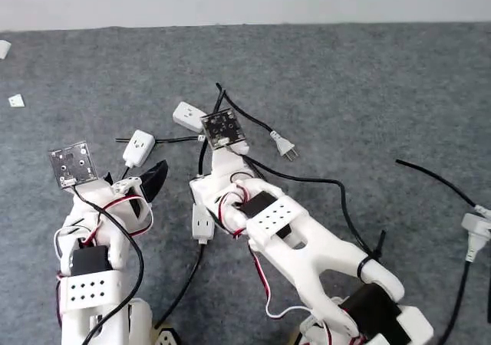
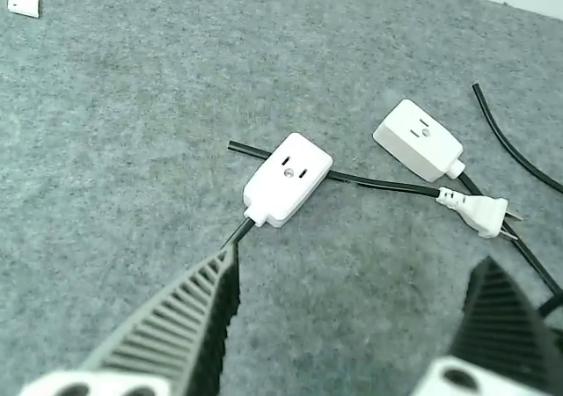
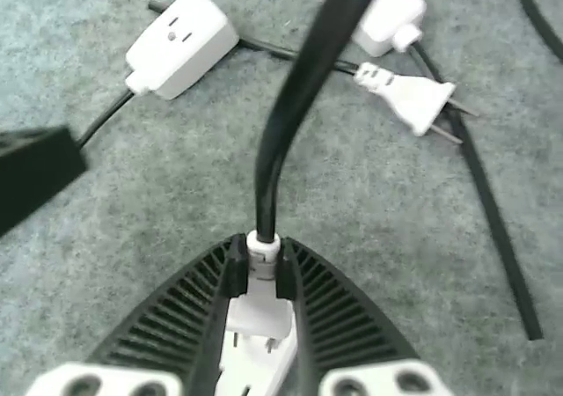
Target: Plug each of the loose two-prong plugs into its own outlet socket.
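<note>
Progress looks slight: only one plug is seated that we can see, at the far right edge. On the grey felt-covered bench [image 1: 368, 77], the left arm's black ribbed tool [image 2: 356, 264] stands spread and empty near the white block-shaped outlet socket [image 2: 288, 178], whose slots are bare. Just past it, a second white outlet socket [image 2: 418, 139] is also vacant, and the white two-prong plug [image 2: 475, 211] lies loose beside it, prongs free. Over on the right, the right arm's tool [image 3: 257, 251] is pinching a white moulded cord end [image 3: 261, 319] on a thick black cable [image 3: 295, 106]; whether that end is plug or socket we cannot tell. We judge every other mating is left to do.
</note>
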